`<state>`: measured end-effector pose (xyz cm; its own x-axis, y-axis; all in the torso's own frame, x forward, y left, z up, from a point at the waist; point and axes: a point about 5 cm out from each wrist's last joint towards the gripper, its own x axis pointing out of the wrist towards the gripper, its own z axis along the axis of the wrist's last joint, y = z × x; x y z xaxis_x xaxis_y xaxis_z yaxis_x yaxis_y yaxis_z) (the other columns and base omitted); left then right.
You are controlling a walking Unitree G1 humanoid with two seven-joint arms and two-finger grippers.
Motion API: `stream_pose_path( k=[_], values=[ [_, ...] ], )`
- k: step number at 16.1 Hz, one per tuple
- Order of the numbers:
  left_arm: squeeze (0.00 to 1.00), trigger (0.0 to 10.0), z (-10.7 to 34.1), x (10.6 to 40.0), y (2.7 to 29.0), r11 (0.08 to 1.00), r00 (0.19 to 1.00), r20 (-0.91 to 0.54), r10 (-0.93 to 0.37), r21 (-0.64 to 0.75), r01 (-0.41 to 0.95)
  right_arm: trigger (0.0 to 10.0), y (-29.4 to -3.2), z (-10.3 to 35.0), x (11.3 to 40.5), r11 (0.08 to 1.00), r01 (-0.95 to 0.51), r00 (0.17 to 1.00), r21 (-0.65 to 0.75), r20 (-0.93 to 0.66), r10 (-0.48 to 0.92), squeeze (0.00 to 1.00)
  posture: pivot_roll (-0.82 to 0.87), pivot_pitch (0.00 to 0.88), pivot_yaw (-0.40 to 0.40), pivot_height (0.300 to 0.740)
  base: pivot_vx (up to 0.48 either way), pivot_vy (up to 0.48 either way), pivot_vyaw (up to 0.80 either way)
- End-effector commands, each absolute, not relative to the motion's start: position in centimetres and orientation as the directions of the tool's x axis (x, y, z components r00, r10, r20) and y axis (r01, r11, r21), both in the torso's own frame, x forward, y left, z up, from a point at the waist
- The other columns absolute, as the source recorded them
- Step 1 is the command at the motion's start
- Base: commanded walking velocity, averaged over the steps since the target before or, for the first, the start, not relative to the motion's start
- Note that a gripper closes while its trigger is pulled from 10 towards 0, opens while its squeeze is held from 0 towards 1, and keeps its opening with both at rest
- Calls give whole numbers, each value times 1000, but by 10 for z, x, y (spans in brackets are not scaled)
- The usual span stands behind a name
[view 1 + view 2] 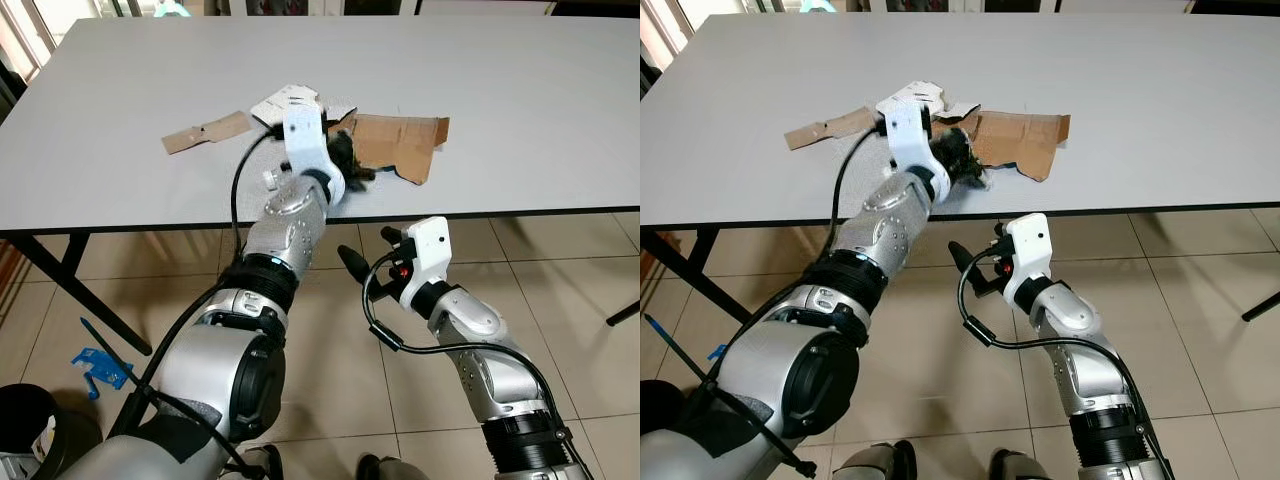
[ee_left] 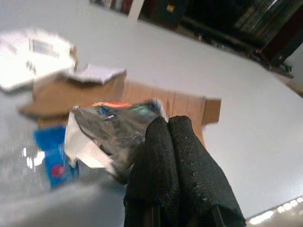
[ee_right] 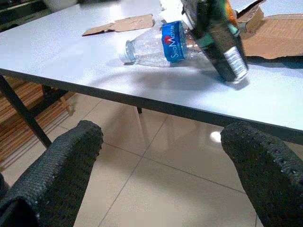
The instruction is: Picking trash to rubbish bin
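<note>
The left pincer [image 2: 168, 142] is reaching over the near edge of the worktop [image 1: 520, 110], its two black fingers pressed together and pinching a crumpled foil snack wrapper [image 2: 111, 130] just in front of the torn brown cardboard [image 1: 400, 145]. From the head view the wrapper is sitting at about twelve o'clock from the robot, near the front edge, with a cardboard strip [image 1: 205, 132] lying toward ten o'clock and white paper scraps [image 1: 285, 103] just behind the wrist. A crushed clear plastic bottle with a blue label [image 3: 163, 45] is lying on its side beside the wrapper, still waiting to be collected. The right pincer [image 3: 161, 161] is held just outside the worktop edge over the tiled floor, fingers spread wide and gripping nothing. The step in hand looks to be the pick of the wrapper; the next move would call for lifting it clear without snagging the cardboard, then turning toward the dark bin [image 1: 25, 420] at about eight o'clock on the floor. The left wrist picture is blurred, the arm is covering most of the wrapper from the head, and the bin is cut off by the frame edge.
</note>
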<state>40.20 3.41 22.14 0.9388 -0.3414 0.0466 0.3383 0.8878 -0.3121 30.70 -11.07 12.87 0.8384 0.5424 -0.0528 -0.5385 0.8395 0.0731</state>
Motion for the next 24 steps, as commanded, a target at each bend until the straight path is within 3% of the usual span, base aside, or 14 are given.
stream_pose_path(
  k=[1,6,7,12,13,15,19,21,24],
  values=[
    [0,0,234,400,29,890,928,116,-355,-261,373,10000,-112,130,309,838,-540,837,73,-49,544,0,-76,128,-6,740,0,0,0],
    [0,0,245,398,30,906,918,186,-349,-184,382,10000,-112,130,311,844,-531,844,72,-48,535,0,-73,125,-6,740,0,0,0],
    [0,10000,241,398,31,912,923,164,-348,-168,373,10000,-112,130,310,845,-530,844,72,-48,534,0,-74,126,-6,740,0,0,0],
    [0,10000,218,398,36,928,945,50,-322,-182,326,10000,-111,127,310,845,-530,844,74,-53,534,0,-71,129,-5,740,0,0,0],
    [1000,10000,213,398,38,929,951,26,-308,-205,307,10000,-111,127,310,844,-531,843,75,-53,535,0,-73,131,-4,740,0,0,0],
    [1000,10000,215,397,38,924,941,34,-338,-178,338,10000,-111,127,310,844,-531,843,76,-54,535,0,-70,130,-5,740,0,0,0],
    [1000,10000,232,395,43,880,874,99,-475,37,474,10000,-111,128,311,848,-525,847,76,-52,529,0,-65,126,1,740,0,0,0],
    [1000,10000,234,393,69,777,814,51,-578,338,531,10000,-110,127,311,848,-524,848,81,-50,528,0,-55,125,3,740,0,0,0],
    [1000,10000,231,393,92,695,783,-28,-622,440,568,10000,-109,127,312,846,-526,846,82,-50,531,0,-46,126,4,740,0,0,0]
  ],
)
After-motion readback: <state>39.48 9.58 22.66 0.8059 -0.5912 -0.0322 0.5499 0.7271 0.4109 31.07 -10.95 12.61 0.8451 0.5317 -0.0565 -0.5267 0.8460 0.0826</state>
